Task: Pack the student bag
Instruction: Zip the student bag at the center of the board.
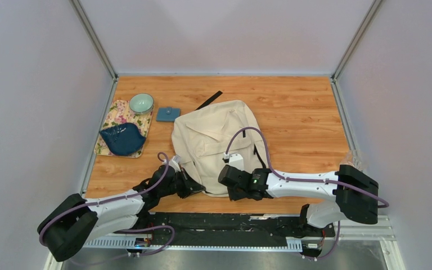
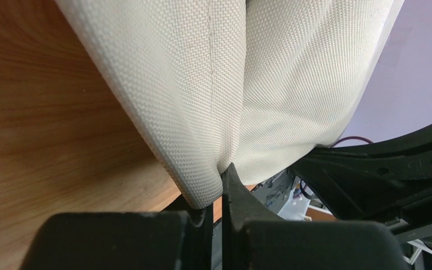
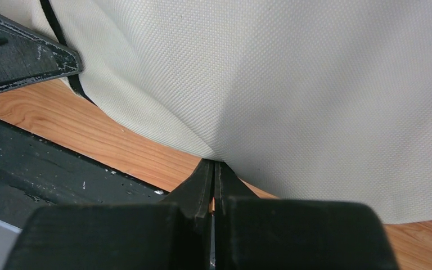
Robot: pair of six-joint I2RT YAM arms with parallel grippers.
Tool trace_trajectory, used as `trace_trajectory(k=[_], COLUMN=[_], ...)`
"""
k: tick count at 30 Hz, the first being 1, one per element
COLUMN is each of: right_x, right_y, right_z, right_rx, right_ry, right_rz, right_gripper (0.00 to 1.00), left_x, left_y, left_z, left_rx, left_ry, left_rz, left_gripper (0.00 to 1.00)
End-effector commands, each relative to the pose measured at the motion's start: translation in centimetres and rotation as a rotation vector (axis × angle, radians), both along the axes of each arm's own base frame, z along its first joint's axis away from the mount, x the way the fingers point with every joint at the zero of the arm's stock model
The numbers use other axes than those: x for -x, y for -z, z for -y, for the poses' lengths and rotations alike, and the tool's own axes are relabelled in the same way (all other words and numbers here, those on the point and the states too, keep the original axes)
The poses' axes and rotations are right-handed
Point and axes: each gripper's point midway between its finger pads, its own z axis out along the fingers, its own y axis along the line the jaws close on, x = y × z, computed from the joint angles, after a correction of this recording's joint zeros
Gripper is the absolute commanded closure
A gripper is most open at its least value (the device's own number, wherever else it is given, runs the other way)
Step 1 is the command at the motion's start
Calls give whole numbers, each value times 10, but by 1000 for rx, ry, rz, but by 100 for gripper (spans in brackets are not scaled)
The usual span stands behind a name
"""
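The bag [image 1: 214, 140] lies flat near the middle of the table [image 1: 304, 112], its near edge close to the table's front edge. The black base plate [image 1: 230, 222] runs just beyond that edge. The widest stretch of bare wood lies right of the bag, reaching to the right wall [image 1: 405, 84]. A narrower band runs behind it to the back wall. A black strap [image 1: 209, 100] pokes out from the bag's far side. The left side is tighter: a blue pouch [image 1: 168, 114] sits just beside the bag's far-left corner. Beyond it a flowered mat [image 1: 108, 119] lies along the left wall, carrying a pale bowl [image 1: 141, 103] and a dark blue dish [image 1: 122, 139].

Both arms reach low and nearly level from their bases, meeting at the bag's near edge. The left arm angles in from the lower left and the right arm stretches across from the far right, their wrists near each other.

The left gripper [image 2: 218, 181] is clamped on a fold at the bag's near-left hem. The cloth is raised off the wood there and hangs in a crease from the fingertips. The right gripper [image 3: 214, 166] is pinched shut on the hem further right, where the fabric puckers at its tips. How much cloth sits between those fingers is hard to tell. Under this hem the wood shows, with the base plate's edge beside it.
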Motion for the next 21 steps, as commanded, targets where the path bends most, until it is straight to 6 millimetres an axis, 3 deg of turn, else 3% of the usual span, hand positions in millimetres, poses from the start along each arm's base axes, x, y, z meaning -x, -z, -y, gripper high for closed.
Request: trace_trajectory(k=[1, 9, 11, 14, 21], right_x=[-15, -25, -26, -27, -28], right_y=[-14, -11, -10, -11, -10], right_z=[8, 35, 40, 48, 65], right_rx=[20, 77, 82, 90, 119], right_ry=[29, 90, 101, 112, 144], right_rz=[75, 91, 93, 98, 109], right_gripper=[100, 100, 100, 100, 100], left_x=[-2, -5, -15, -7, -10], left_y=[2, 27, 20, 36, 34], left_z=[-4, -49, -56, -70, -78], left_rx=[-19, -175, -159, -183, -197], left_ry=[3, -79, -116, -119, -103], left_rz=[58, 55, 77, 36, 28], left_gripper=[100, 100, 100, 100, 100])
